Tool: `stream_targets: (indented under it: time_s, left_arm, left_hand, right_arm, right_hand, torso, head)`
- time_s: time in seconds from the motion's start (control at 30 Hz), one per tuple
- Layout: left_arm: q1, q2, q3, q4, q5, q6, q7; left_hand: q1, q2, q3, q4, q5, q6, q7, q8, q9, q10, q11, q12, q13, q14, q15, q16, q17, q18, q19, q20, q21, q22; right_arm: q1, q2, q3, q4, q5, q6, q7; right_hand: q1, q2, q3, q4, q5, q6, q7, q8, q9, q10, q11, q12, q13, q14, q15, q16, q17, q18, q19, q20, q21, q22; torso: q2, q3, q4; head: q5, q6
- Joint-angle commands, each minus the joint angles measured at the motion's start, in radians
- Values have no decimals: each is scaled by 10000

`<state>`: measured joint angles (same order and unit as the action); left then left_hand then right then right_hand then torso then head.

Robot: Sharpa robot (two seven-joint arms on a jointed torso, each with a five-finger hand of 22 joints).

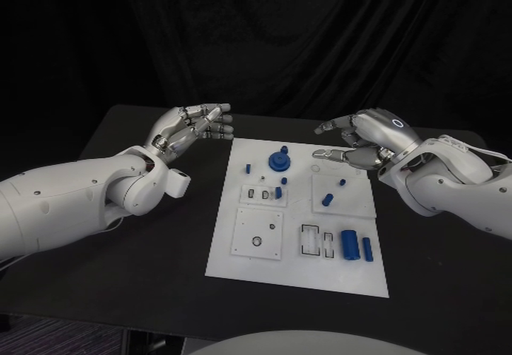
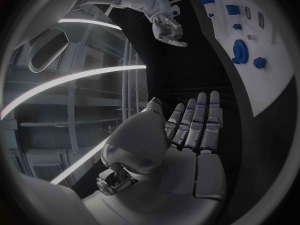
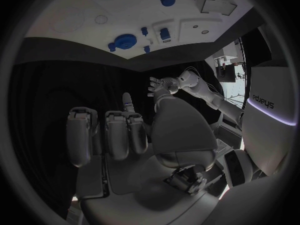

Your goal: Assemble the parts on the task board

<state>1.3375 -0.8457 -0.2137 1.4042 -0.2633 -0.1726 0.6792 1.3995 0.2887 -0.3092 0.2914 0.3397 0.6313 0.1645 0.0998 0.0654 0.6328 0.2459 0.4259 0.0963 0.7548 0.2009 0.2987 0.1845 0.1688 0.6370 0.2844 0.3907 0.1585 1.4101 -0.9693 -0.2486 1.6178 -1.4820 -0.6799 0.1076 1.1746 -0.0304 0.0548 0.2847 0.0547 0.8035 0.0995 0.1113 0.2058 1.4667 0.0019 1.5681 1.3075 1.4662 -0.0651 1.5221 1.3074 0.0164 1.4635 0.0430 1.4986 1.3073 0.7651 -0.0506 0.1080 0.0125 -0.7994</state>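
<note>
The white task board point(image 1: 299, 272) lies mid-table. At its far end a round blue part point(image 1: 278, 160) lies flat, with small blue parts point(image 1: 328, 198) around the middle and two blue cylinders point(image 1: 349, 244) near the front right. My left hand point(image 1: 192, 126) hovers off the board's far left corner, fingers straight and apart, holding nothing. My right hand point(image 1: 357, 137) hovers over the far right corner, fingers partly bent and apart, also empty. The left wrist view shows my left hand point(image 2: 187, 130), the board point(image 2: 269, 85) and the round part point(image 2: 240, 51). The right wrist view shows my right hand point(image 3: 125, 135) and the board point(image 3: 69, 15).
Black table point(image 1: 160, 251) surrounds the board on all sides, with a dark curtain behind. White recessed blocks point(image 1: 258, 233) sit on the board's front left. Each wrist view catches the other hand: the right hand point(image 2: 169, 30) and the left hand point(image 3: 159, 85).
</note>
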Motion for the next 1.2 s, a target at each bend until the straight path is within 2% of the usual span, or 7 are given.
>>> stream_targets:
  time_s: [0.03,0.23,0.4,0.57,0.67,1.0,1.2]
  left_arm:
    - [118,218,15,-256,-1714,245,169]
    - [305,572,16,-511,-4112,427,-1294]
    - [471,734,17,-182,-6407,245,-2490]
    - [720,1048,17,157,-7677,468,-3860]
    - [810,1257,18,311,-7985,957,-4777]
    - [885,2086,19,403,-8250,2240,-8283]
    - [891,2356,20,439,-8276,2665,-9841]
  left_hand:
    - [-504,40,-96,33,-497,1154,214,285,109,1139,-304,647,199,706,-310,912,209,88,775,-84,388,130]
    - [707,-72,1574,-196,666,2026,202,436,81,2348,-1178,2075,1164,2076,-1208,4671,1982,129,2777,-904,1678,790]
    - [2168,-1098,3163,42,-19,2773,-87,581,55,2624,-1628,4272,3283,2486,-1684,8393,4803,56,3478,-1437,3712,2206]
    - [1096,-1101,3483,86,-868,3472,-465,852,269,7992,-1942,10790,13047,7253,-1909,12422,12522,-314,4955,-1781,7423,6205]
    - [199,-1083,3395,4,-1177,3660,-418,1003,414,9380,-1911,11449,14745,8160,-1933,12721,13863,-608,5586,-1750,8895,8378]
    - [-1670,-1212,2593,-12,-1479,3647,-562,1398,1092,9380,-2057,11449,14745,8160,-2097,12721,13863,-1002,7149,-1807,10625,11204]
    - [-1987,-1421,2293,-41,-1711,3086,-861,3432,3633,9380,-2344,11449,14745,8160,-2360,12721,13863,-1057,7437,-2066,10728,11547]
  right_arm:
    - [-45,31,6,-107,126,-288,116]
    - [-83,40,5,-183,129,-174,-91]
    - [-89,-33,5,-166,130,-115,-241]
    - [-90,-138,5,-135,131,28,-385]
    - [-90,-148,5,-124,131,58,-463]
    - [-87,-192,5,-71,132,122,-583]
    - [-84,-238,4,-40,132,193,-674]
  right_hand:
    - [83,160,72,11,75,115,24,36,-25,1041,25,27,2633,912,35,49,2027,28,750,38,38,2360]
    - [295,351,77,0,280,361,79,90,-50,1041,75,27,2633,901,77,22,1986,45,722,79,-23,2343]
    - [866,397,115,-160,657,638,118,124,-97,1041,124,27,2633,885,120,-22,1922,59,697,123,-80,2329]
    - [964,452,102,-125,722,811,128,167,-103,1041,155,27,2633,875,141,-49,1884,65,686,142,-106,2322]
    - [1058,441,85,-140,728,946,126,205,-102,1041,178,27,2633,867,160,-72,1851,72,674,158,-134,2313]
    - [1421,391,48,-229,829,1359,97,298,-103,1041,220,27,2633,854,197,-112,1796,83,655,196,-184,2300]
    - [1498,399,52,-244,862,1416,94,298,-110,1041,222,27,2633,851,201,-120,1784,84,656,202,-185,2300]
  torso:
    - [-207,103,28]
    - [-497,274,25]
    - [-730,413,-60]
    - [-897,508,-138]
    - [-1009,583,-217]
    - [-1222,747,-488]
    - [-1243,871,-601]
  head:
    - [-78,-84]
    - [-174,-281]
    - [-167,-564]
    - [-131,-733]
    - [-91,-733]
    - [56,-733]
    - [-18,-733]
